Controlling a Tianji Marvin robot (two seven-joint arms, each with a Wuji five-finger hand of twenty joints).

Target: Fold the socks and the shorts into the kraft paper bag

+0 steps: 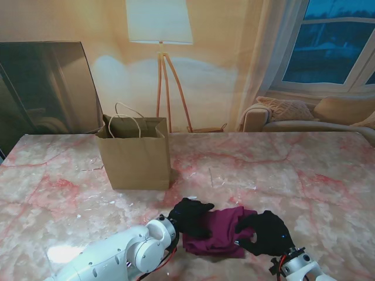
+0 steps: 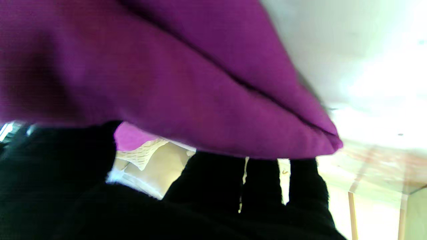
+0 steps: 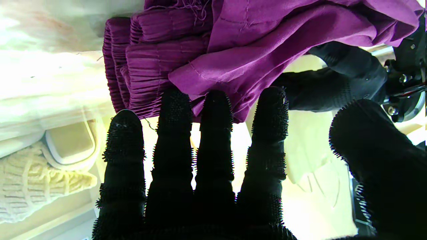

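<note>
The purple shorts (image 1: 218, 232) lie bunched on the marble table (image 1: 293, 175) close to me. My left hand (image 1: 190, 216), in a black glove, sits on their left edge, and its fingers (image 2: 260, 180) disappear under a fold of the shorts (image 2: 166, 83), not yet closed on the cloth. My right hand (image 1: 267, 232) is at their right edge. In the right wrist view its fingers (image 3: 213, 133) are straight and spread, tips touching the shorts' pleated waistband (image 3: 150, 66), thumb held apart. The kraft paper bag (image 1: 135, 157) stands upright and open, farther from me and to the left. No socks are visible.
Behind the table's far edge stand a floor lamp (image 1: 159, 35), a dark panel (image 1: 47, 88) at the left and a sofa with cushions (image 1: 304, 114) at the right. The bag's twine handles (image 1: 130, 117) stick up above its rim.
</note>
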